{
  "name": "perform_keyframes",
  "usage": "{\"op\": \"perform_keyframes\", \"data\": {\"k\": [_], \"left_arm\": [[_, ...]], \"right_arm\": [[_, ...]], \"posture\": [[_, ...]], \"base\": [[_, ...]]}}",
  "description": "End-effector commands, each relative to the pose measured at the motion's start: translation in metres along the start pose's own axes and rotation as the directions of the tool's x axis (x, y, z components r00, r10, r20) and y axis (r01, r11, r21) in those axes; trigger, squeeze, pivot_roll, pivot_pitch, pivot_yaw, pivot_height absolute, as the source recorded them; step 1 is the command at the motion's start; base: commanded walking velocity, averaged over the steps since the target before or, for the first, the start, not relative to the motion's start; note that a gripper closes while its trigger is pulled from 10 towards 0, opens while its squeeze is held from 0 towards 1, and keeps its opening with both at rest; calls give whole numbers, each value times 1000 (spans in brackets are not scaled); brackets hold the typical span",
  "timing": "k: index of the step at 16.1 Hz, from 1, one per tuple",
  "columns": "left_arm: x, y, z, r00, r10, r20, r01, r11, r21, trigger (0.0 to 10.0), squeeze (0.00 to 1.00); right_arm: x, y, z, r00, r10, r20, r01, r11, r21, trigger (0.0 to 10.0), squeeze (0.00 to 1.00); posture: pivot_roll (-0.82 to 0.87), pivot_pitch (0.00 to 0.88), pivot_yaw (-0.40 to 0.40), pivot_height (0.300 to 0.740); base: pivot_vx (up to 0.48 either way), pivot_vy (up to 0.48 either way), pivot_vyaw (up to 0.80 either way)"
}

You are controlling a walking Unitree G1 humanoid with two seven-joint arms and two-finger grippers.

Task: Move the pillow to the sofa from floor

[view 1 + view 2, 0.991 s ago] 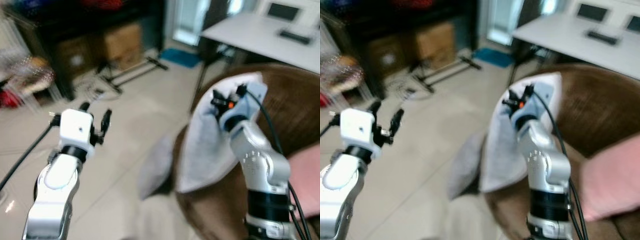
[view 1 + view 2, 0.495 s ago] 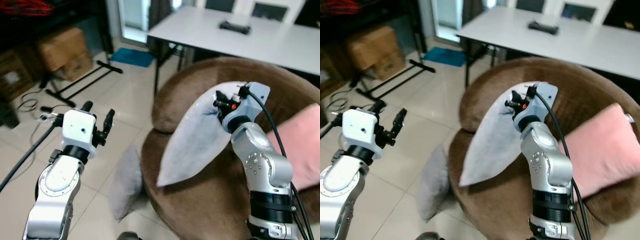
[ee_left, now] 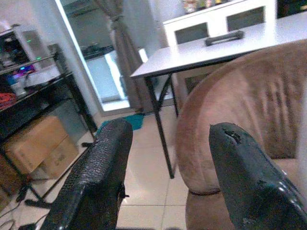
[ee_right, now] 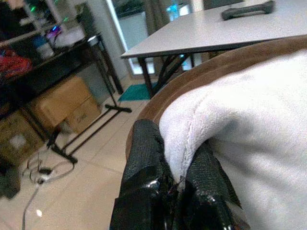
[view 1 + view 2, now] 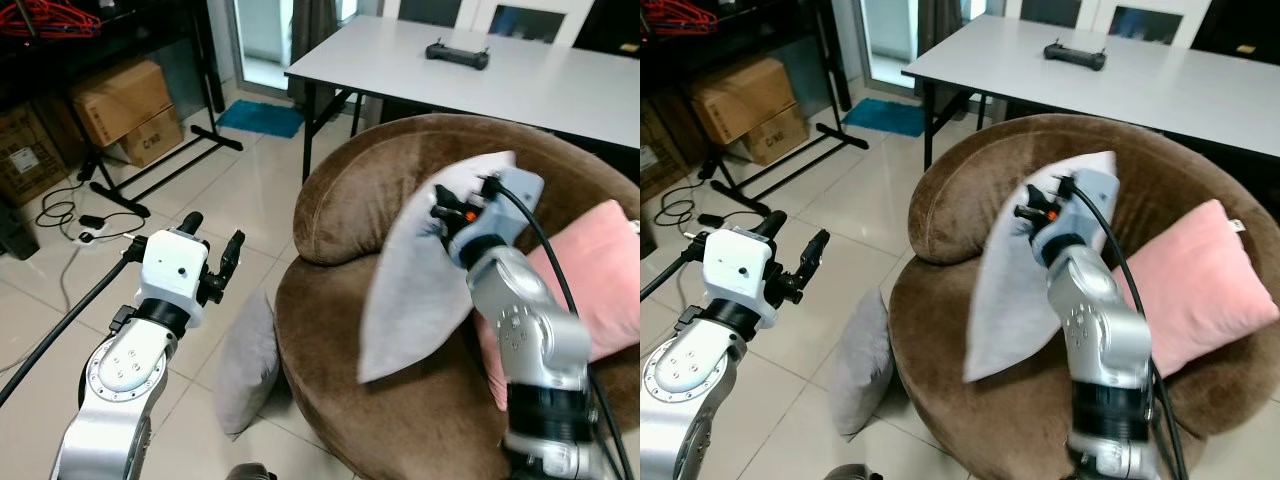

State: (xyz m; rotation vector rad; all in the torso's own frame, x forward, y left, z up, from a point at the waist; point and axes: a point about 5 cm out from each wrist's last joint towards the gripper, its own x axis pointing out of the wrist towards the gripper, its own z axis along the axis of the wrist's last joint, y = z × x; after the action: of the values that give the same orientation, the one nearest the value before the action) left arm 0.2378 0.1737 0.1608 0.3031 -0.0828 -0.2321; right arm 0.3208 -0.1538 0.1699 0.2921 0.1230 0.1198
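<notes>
Reaching forward over open floor, the left pincer (image 5: 210, 258) hangs with its two black fingers (image 3: 98, 177) spread apart and nothing between them, low and to the left of the seat. Just beyond it a flat grey cushion (image 5: 247, 368) leans on the pale tiled floor (image 5: 830, 215) against the base of the round brown plush sofa (image 5: 950, 200).

Farther in, the right pincer (image 4: 175, 172) is clamped on a seam edge of the large white fabric pillow (image 5: 420, 280), which dangles from that pinch above the sofa's seat, its lower corner hanging near the cushion but, as far as can be told, not yet resting on it. A pink square pillow (image 5: 1195, 285) leans against the sofa's back on the right.

Behind the sofa stands a white desk (image 5: 560, 85) with a dark controller (image 5: 457, 53) on it; cardboard boxes (image 5: 120, 100) and loose cables (image 5: 75, 215) sit off to the left.

Judging from the hold, the risk is the thin pinch: only a fold of cloth is caught, so a quick swing could let the pillow slip out. Released while it hangs toward the front rim, it could slide off onto the floor. Lowering it well inside the seat before opening would be safer.
</notes>
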Motion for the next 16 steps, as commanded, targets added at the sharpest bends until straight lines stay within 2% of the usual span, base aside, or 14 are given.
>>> {"op": "perform_keyframes", "data": {"k": [1, 2, 3, 5, 8, 11, 13, 16], "left_arm": [[1, -1, 3, 999, -36, 1, 36, 999, 23, 10000, 0], [1, -1, 1, 998, -56, -13, 57, 998, 25, 10000, 0], [-1, -2, -5, 992, -105, -65, 107, 994, 28, 10000, 0], [-11, -8, -17, 953, -258, -161, 261, 965, 1, 10000, 0], [-22, -8, -15, 909, -381, -167, 381, 924, -38, 10000, 0], [-27, -8, -12, 878, -448, -171, 441, 894, -79, 10000, 0], [-26, -8, -11, 874, -456, -169, 450, 890, -72, 10000, 0], [-26, -8, -9, 871, -463, -162, 456, 886, -79, 10000, 0]], "right_arm": [[8, 7, 11, 997, 57, 44, -56, 998, -42, 10000, 0], [13, 6, 13, 997, 65, 46, -63, 997, -44, 10000, 0], [21, 5, 17, 996, 73, 49, -70, 996, -49, 10000, 0], [35, 1, 22, 996, 80, 43, -77, 994, -71, 10000, 0], [49, -22, 21, 1000, 11, 6, -10, 993, -122, 10000, 0], [53, -53, 15, 996, -80, -40, 72, 981, -180, 10000, 0], [45, -90, 0, 979, -182, -95, 144, 939, -314, 10000, 0], [33, -122, -2, 958, -271, -92, 213, 890, -404, 10000, 0]], "posture": [[123, 0, -3, 740], [126, 0, -3, 740], [130, 0, -3, 740], [132, 0, -4, 740], [136, 0, -5, 740], [140, 0, -9, 740], [135, 0, -10, 740], [134, 0, -12, 740]], "base": [[0, 0, 0], [0, 0, 0], [0, 0, 0], [0, 0, 0], [0, 0, 0], [0, 0, 0], [0, 0, 0], [0, 0, 0]]}}
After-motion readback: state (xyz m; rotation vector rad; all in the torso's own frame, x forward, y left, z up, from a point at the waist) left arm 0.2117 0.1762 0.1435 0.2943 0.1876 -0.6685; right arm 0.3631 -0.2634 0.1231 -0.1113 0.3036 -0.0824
